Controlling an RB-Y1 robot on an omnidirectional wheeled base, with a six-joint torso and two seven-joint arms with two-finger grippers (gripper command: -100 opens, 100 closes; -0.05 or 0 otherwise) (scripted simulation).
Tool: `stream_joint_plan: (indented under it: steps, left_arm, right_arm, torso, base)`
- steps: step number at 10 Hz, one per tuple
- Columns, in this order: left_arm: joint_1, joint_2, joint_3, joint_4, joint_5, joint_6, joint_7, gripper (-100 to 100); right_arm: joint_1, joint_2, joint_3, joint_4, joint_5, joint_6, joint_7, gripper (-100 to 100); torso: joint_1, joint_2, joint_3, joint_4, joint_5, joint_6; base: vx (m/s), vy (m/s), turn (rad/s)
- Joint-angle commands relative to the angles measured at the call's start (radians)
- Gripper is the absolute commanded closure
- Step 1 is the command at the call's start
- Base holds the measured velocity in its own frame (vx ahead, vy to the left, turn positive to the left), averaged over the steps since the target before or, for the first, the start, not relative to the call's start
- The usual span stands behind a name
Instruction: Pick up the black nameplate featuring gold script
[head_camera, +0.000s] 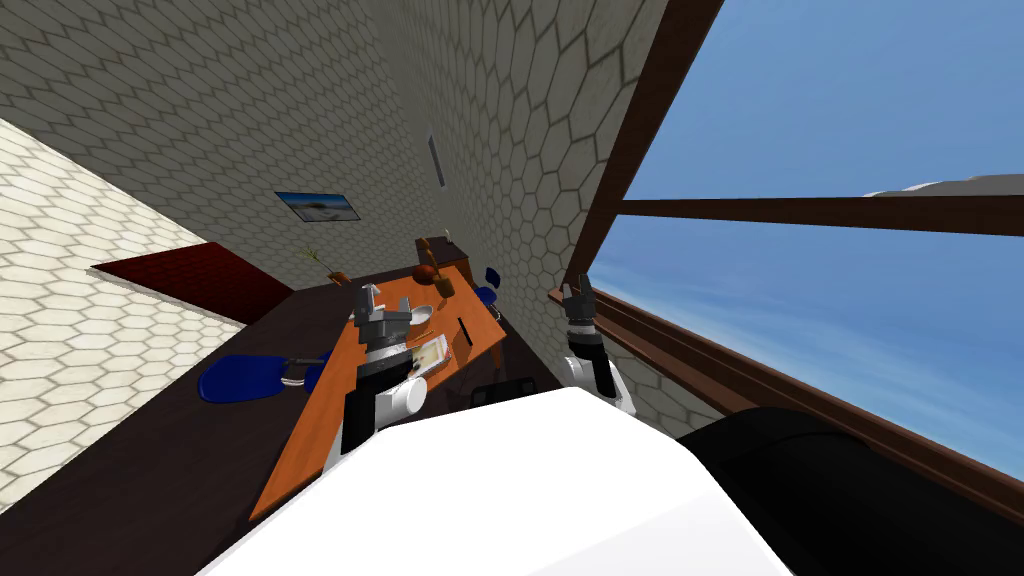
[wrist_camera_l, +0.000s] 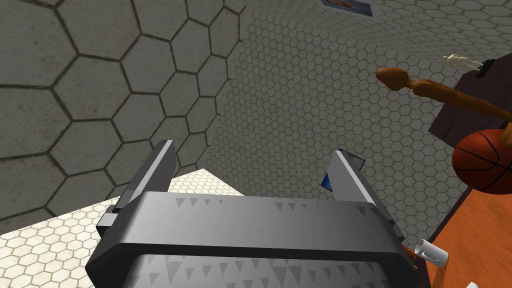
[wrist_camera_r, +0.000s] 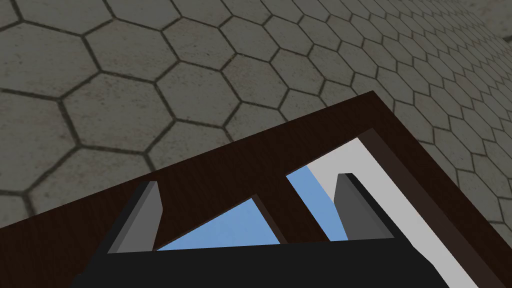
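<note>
Left hand (wrist_camera_l: 255, 155) hangs released above the orange desk (head_camera: 305, 450), fingers aimed at the hex-tiled wall (wrist_camera_l: 75, 100). Right hand (wrist_camera_r: 250, 182), also released, is up by the window (wrist_camera_r: 225, 165). I judge this the approach. The nameplate (head_camera: 465, 332), a thin dark bar, lies on the desk to my left hand's right, so next I tilt down over it.

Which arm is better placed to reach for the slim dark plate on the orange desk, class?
Left. The left gripper hangs open over the orange desk, near the slim dark plate; the right gripper, also open, is off the desk by the window frame.
</note>
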Motion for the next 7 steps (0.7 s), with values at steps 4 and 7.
stream_joint_plan:
  steps: [4,7]
  left_arm:
    - [-0.015,0.114,-0.02,0.048,0.034,0.075,-0.035,-100]
    - [-0.032,0.176,-0.048,0.106,0.079,0.167,-0.08,-100]
  right_arm:
    - [0.0,0.0,0.0,0.0,0.0,0.0,0.0,0]
    - [0.0,0.0,0.0,0.0,0.0,0.0,0.0,0]
  torso:
    - [-0.001,0.003,0.002,0.001,0.0,0.0]
    - [-0.001,0.002,0.001,0.0,0.0,0.0]
  base:
    - [-0.043,-0.021,-0.038]
    - [-0.032,-0.013,-0.066]
